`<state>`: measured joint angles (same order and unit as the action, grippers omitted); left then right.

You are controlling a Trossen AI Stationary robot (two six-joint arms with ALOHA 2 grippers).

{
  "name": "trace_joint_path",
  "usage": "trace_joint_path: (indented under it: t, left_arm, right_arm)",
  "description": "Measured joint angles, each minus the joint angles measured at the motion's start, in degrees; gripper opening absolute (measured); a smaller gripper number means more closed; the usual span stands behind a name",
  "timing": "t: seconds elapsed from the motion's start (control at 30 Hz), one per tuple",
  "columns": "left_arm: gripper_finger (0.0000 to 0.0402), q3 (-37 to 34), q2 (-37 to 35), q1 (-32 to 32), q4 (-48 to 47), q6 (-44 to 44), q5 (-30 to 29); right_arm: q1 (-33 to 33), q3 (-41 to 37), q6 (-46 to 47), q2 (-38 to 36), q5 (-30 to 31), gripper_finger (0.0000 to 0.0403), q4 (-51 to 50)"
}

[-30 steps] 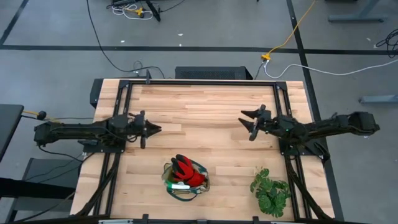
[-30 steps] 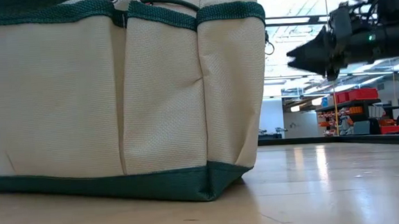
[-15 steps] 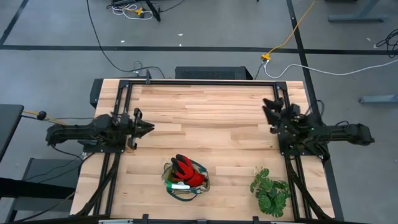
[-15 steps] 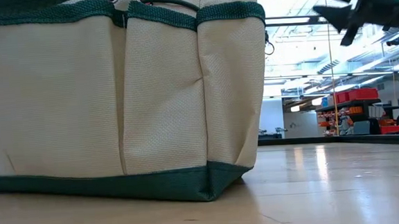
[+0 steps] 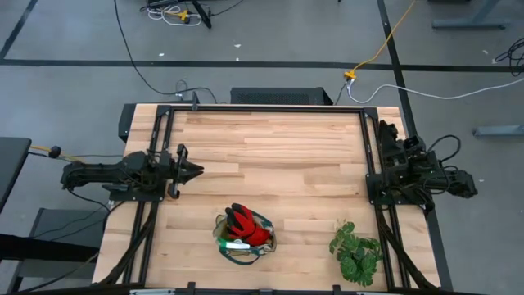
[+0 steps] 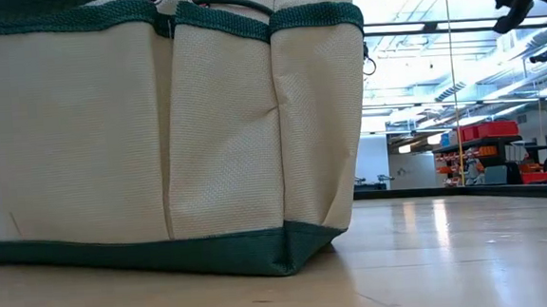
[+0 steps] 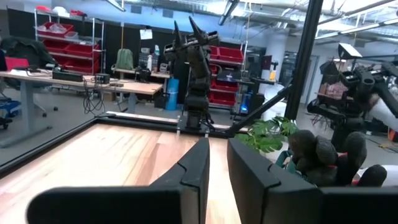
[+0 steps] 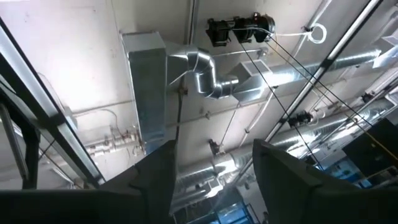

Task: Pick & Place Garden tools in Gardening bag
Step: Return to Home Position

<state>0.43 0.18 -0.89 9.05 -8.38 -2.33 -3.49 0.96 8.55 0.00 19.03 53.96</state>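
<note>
We are holding the left gripper [image 5: 199,170] closed, the gardening bag [image 5: 243,232] diagonally beyond its fingertips, the right gripper [image 8: 214,155] spread.

Cream gardening bag [image 6: 158,132]: coarse matt woven canvas, green woven trim. Pale bench [image 5: 270,147]: smooth planked wood, slight sheen.

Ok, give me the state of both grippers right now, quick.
Left gripper: shut but for a narrow gap, holding nothing.
Right gripper: open, holding nothing.
</note>
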Motion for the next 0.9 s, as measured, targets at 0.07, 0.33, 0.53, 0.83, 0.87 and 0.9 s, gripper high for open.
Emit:
trace_joint_path:
  t: [0.07,0.33,0.53,0.83,0.87,0.9]
  left_arm:
    - [0.0062,0.00,-0.01,0.01,0.04,0.00,-0.01]
    - [0.0062,-0.02,-0.01,0.01,0.07,0.00,0.01]
    - [0.0062,-0.02,-0.08,0.01,0.10,0.00,0.00]
    - [0.0062,-0.02,-0.08,0.01,0.10,0.00,0.02]
    - [0.0062,-0.02,-0.08,0.01,0.10,0.00,0.02]
    - [0.0062,-0.02,-0.08,0.01,0.10,0.00,0.02]
  right_arm:
    - [0.00,-0.03,0.01,0.21,0.00,0.0208,-0.10]
    - [0.00,-0.03,0.06,0.44,0.20,0.0208,-2.39]
    - [0.00,-0.03,-4.81,0.44,-7.14,0.0208,-10.22]
    - [0.00,-0.03,-6.01,0.49,-24.79,0.0208,-41.67]
    - [0.00,-0.03,-5.86,0.49,-24.75,0.0208,-44.63]
    - [0.00,-0.05,-5.60,0.49,-24.04,0.0208,-47.40]
